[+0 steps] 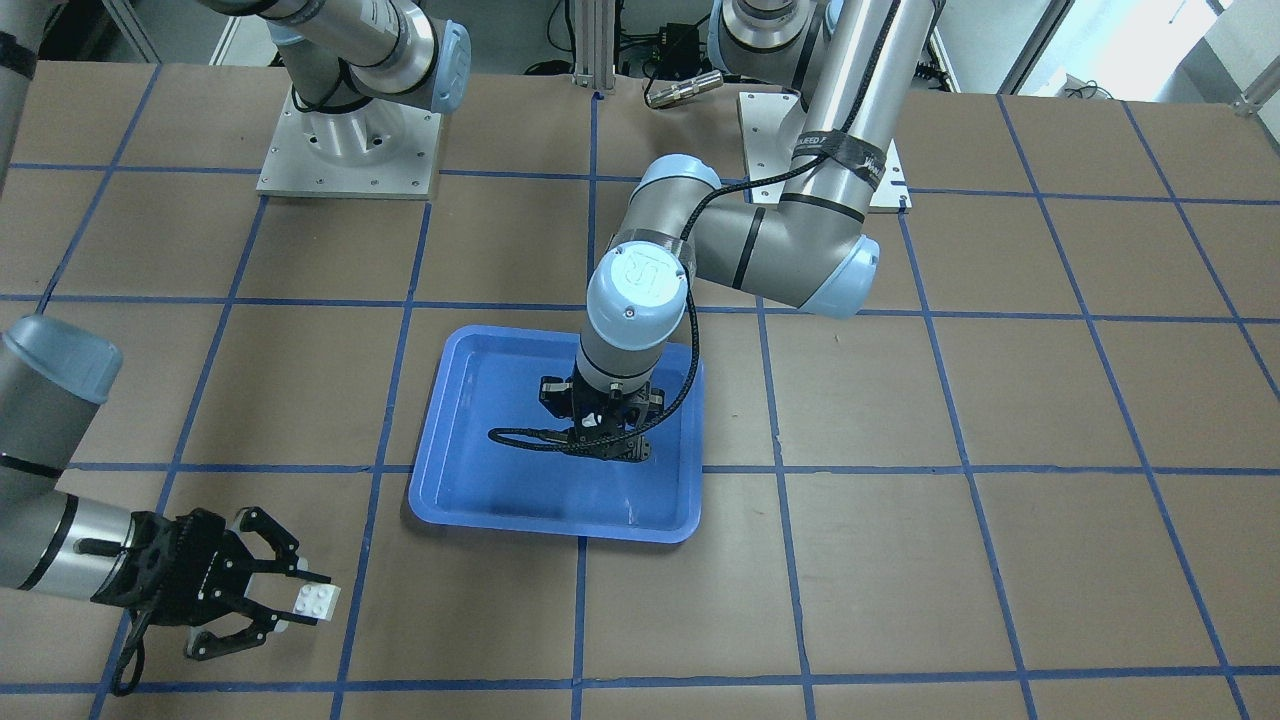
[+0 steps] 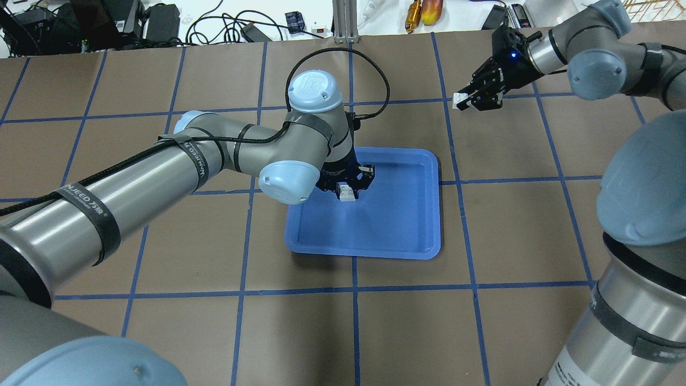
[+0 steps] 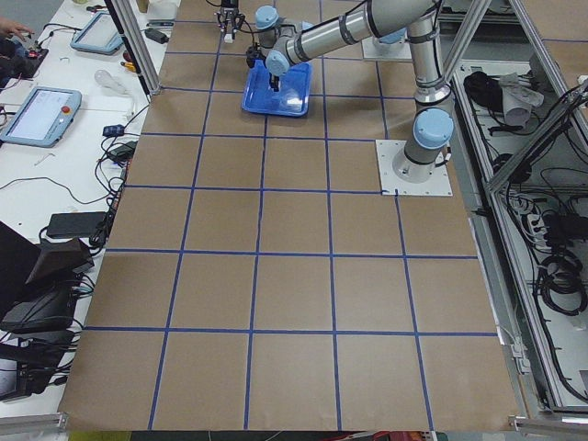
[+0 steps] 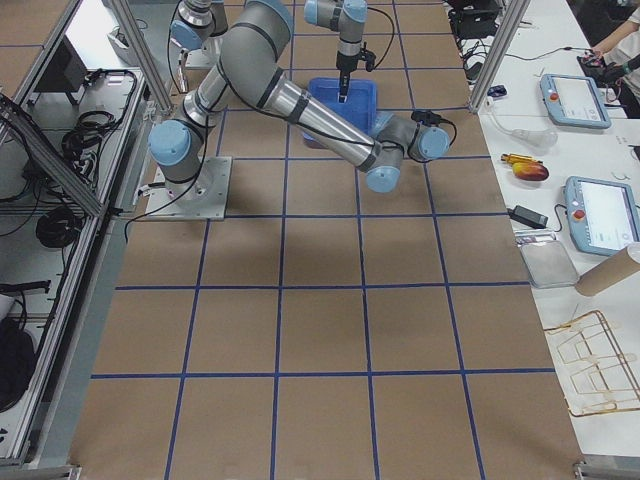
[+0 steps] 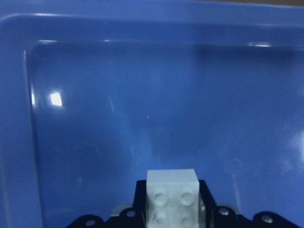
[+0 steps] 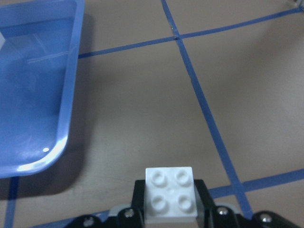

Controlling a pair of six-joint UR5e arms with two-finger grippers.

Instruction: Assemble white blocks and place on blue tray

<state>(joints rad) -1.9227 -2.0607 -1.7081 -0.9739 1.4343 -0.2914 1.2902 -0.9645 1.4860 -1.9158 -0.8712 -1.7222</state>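
blue tray (image 1: pixel 500 480) long side-to-side, white block (image 1: pixel 317 600) studs up

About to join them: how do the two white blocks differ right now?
Holder: the tray-side white block sits in the left gripper, the far white block in the right gripper. Place: the tray-side one hangs over the blue tray, the far one over bare table, off the tray. Both are small, square, four-studded, unjoined.
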